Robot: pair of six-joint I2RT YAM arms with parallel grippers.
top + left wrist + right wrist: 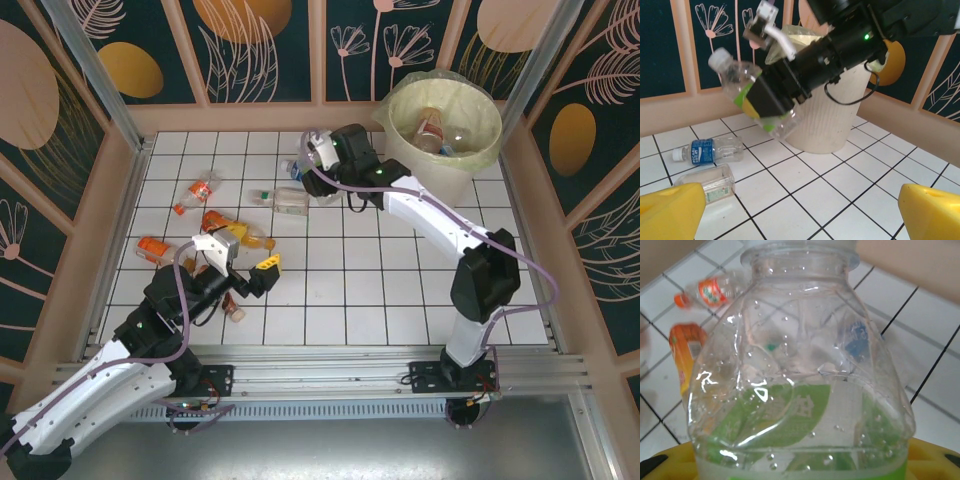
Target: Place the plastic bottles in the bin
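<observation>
My right gripper (322, 172) is shut on a clear plastic bottle with a green label (747, 95), and holds it above the tiles just left of the bin (400, 100). That bottle (800, 380) stands close in front of the right wrist camera. The bin is a cream bucket with a pale bag (835, 115) and has bottles inside (432, 128). My left gripper (242, 255) is open and empty over the tiles, its yellow fingertips (670, 210) wide apart. A blue-labelled bottle (707, 150) and a clear square bottle (712, 182) lie on the floor.
Orange-labelled bottles lie at the left (195, 192), (155, 250), one beside my left gripper (240, 232) and one under the left arm (235, 310). Wooden walls (130, 170) ring the tiled floor. The right arm (440, 225) crosses the middle right.
</observation>
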